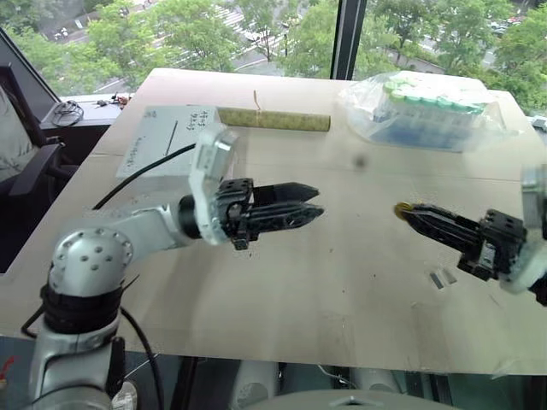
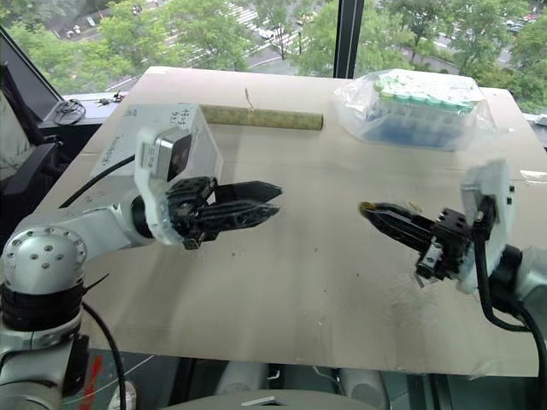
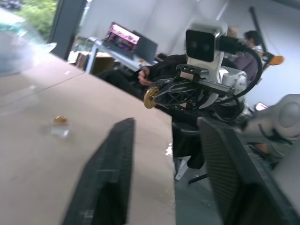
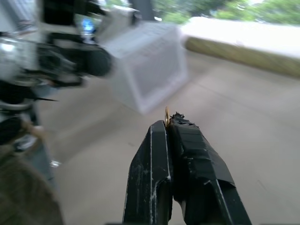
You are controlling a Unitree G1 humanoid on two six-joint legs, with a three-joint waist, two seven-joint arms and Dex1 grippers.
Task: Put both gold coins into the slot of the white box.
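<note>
Tabletop (image 1: 342, 282) pale wood, windows and trees along frame top. White box (image 1: 158, 137) upper left. Right gripper (image 1: 402, 210) pinches gold coin (image 1: 400, 209); left gripper (image 1: 318, 203) part spread, empty.

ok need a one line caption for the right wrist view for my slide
Right tool shut on a gold coin, raised above the table and pointing toward the white box.

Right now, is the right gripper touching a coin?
Touching. The right wrist view shows a gold coin pinched edge-on at the tips of the shut right gripper; the left wrist view shows the same coin at those tips.
</note>
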